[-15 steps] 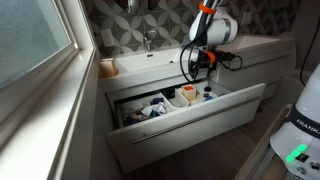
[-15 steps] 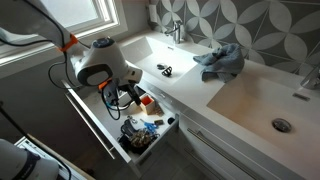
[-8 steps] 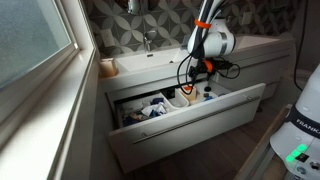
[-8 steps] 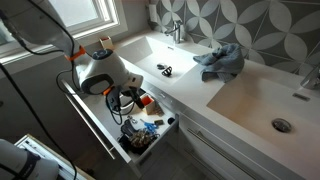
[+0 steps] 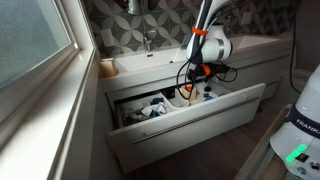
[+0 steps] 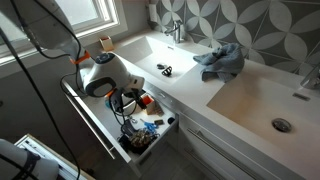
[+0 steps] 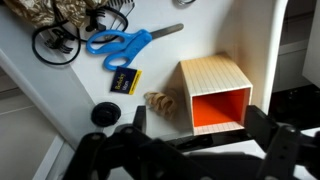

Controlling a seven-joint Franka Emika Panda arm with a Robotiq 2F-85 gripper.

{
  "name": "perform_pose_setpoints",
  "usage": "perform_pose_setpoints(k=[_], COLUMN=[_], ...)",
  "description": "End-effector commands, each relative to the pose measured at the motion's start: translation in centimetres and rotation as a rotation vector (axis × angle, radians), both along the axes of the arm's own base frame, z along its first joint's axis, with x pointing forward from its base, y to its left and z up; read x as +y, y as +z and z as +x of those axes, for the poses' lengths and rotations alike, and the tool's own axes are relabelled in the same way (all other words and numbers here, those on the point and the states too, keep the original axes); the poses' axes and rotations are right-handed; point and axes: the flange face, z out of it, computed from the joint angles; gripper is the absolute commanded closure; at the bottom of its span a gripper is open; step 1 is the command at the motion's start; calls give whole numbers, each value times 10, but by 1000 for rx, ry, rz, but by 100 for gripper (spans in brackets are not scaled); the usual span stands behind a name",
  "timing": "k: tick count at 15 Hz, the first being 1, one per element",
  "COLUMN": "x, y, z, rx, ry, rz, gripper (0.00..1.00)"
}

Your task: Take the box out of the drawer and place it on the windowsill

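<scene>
The box (image 7: 212, 82) is a tan-yellow cuboid with an orange open face, standing in the open white drawer (image 5: 190, 126), which also shows in an exterior view (image 6: 95, 128). In the wrist view my gripper (image 7: 198, 128) is open, with one black finger on each side of the box's near end and a clear gap only to the left one. In both exterior views the gripper (image 5: 190, 90) (image 6: 125, 100) reaches down into the drawer. The pale windowsill (image 5: 55, 115) runs below the frosted window and also shows in an exterior view (image 6: 45, 48).
Blue scissors (image 7: 120, 45), black loops (image 7: 58, 40), a black round cap (image 7: 104, 114), a small blue-yellow packet (image 7: 126, 82) and a tan coil (image 7: 160, 103) lie near the box. A tan-orange cup (image 5: 107, 68) stands on the counter. A blue cloth (image 6: 222, 60) lies by the sink.
My arm has moved down, bringing the gripper lower into the open drawer. The drawer and its contents have not moved.
</scene>
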Motion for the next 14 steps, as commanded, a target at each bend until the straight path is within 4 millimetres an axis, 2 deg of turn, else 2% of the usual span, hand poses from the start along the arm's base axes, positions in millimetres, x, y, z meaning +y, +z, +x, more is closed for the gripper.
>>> perform_pose_setpoints(k=[1, 6, 12, 13, 14], x=[-8, -14, -18, -18, -18], y=[-2, -13, -35, -38, -40], z=[5, 11, 19, 21, 22], rx=[-39, -90, -84, -82, -80], ry=[-57, -123, -158, -161, -162], rz=[-24, -40, -47, -48, -47], gripper=[0, 0, 0, 2, 8])
